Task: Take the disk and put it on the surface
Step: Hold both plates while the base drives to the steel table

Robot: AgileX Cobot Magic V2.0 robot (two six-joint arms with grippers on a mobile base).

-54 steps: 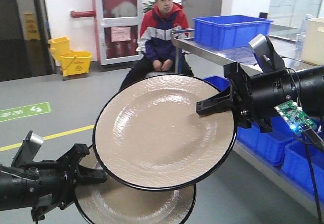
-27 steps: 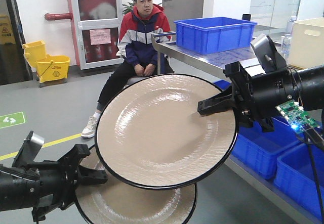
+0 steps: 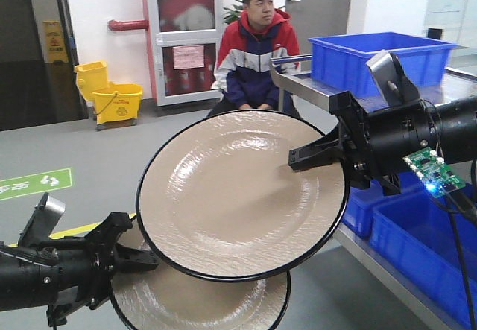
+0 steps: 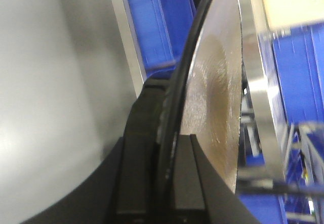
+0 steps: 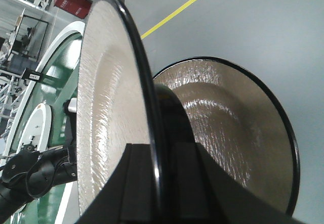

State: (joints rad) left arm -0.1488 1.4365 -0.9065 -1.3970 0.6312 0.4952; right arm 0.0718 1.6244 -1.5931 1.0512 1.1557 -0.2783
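Two beige disks with black rims are held in the air. The upper, larger-looking disk faces the front camera, and my right gripper is shut on its right rim. In the right wrist view the right gripper clamps that disk's edge. The lower disk sits behind and below it, with my left gripper shut on its left rim. The left wrist view has the left gripper pinching this disk edge-on. The steel surface lies at the right, behind the right arm.
A man sits on a stool by the table's end. A blue bin stands on the table, and blue crates sit under it. A yellow mop bucket is by the far wall. The green conveyor shows behind the right arm's disk.
The background slid left, then back right, so the camera's heading swung. Both grippers and both disks keep the same places in the view.
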